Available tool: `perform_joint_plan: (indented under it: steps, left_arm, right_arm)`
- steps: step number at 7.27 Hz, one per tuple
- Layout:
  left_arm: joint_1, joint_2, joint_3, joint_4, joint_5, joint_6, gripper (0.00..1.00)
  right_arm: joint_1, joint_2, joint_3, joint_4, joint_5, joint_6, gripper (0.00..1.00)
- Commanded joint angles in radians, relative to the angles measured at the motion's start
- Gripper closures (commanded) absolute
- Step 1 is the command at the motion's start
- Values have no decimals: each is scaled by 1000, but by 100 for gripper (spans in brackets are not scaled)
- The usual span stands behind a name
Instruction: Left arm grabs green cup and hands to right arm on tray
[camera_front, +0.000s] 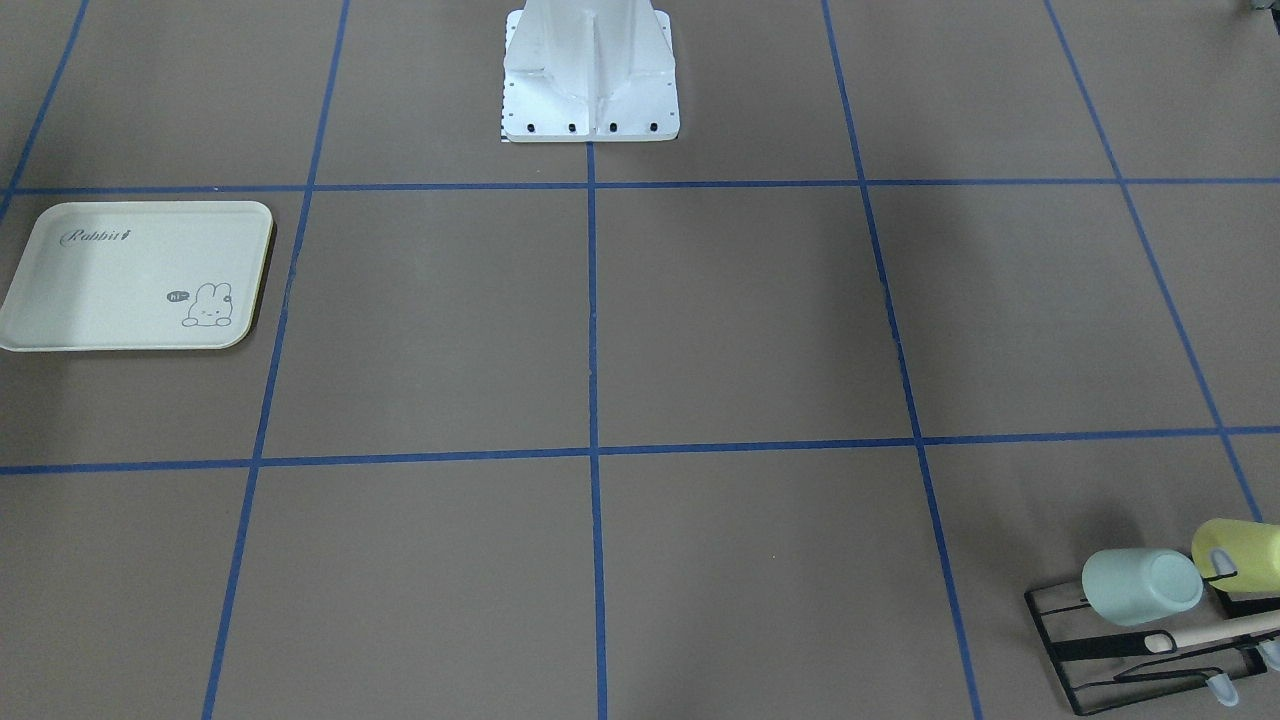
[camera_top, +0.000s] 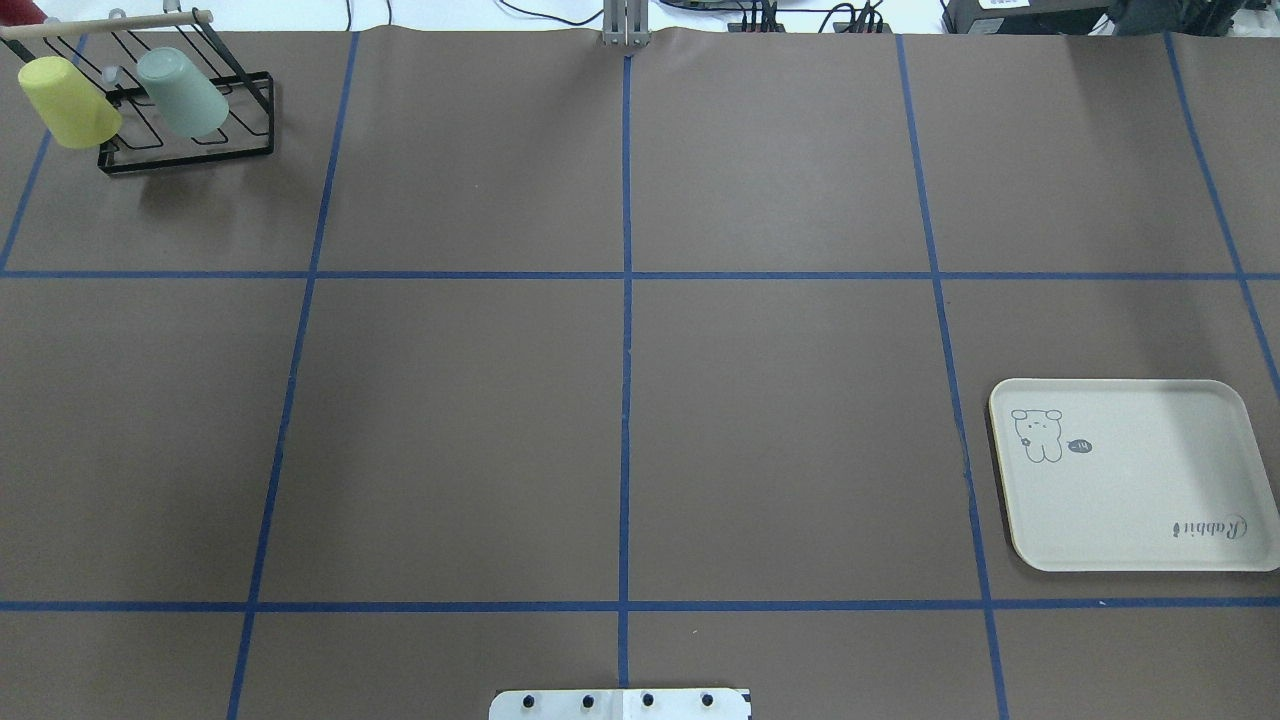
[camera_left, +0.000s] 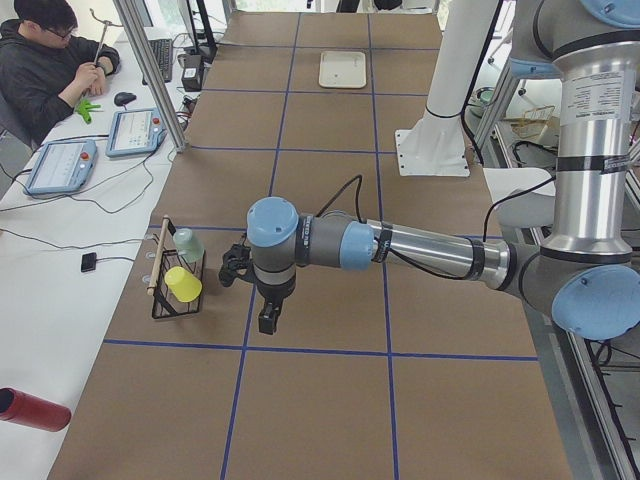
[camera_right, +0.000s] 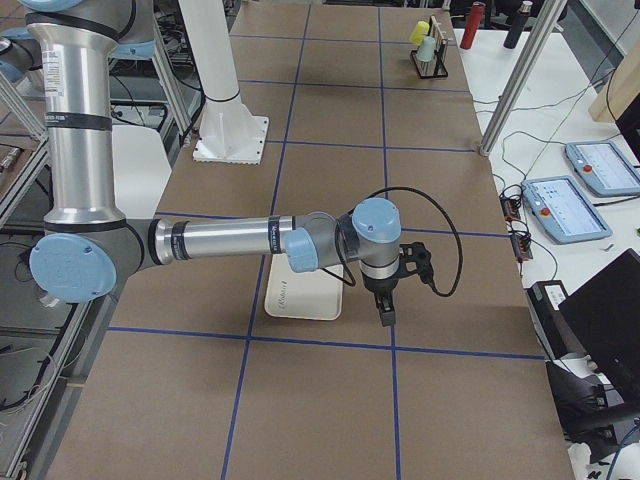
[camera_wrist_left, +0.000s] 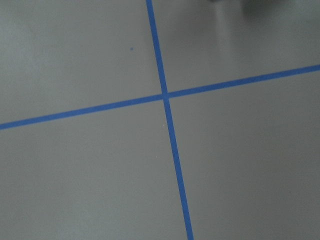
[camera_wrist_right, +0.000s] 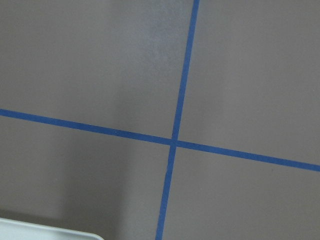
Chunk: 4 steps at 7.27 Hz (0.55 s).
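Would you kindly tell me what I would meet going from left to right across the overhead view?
In order: yellow-green cup → green cup → robot base plate → tray.

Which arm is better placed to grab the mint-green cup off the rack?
Left arm: its tool hangs near the wire rack holding the green cup. The right arm is far off, by the tray.

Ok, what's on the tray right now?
Nothing: the tray lies bare, only its printed rabbit and script showing. The right arm covers part of it from the side, but overhead shows that part bare too.
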Motion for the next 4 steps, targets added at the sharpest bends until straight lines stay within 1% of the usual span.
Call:
perform_joint_plan:
  steps: [1,2,3,4]
  left_arm:
    - [16,-140,94,-23,29,-118,0]
    - [53,-192,164,-44,28,-127,0]
    - [80,-245,230,-93,29,-163,0]
    - [131,-269,249,-159,32,-279,0]
  right_arm:
    - [-9,19,-11,1,2,0,0]
    - [-9,30,-16,-2,8,2,0]
    - [-10,34,-22,-2,9,2,0]
    - [-12,35,-22,-2,11,2,0]
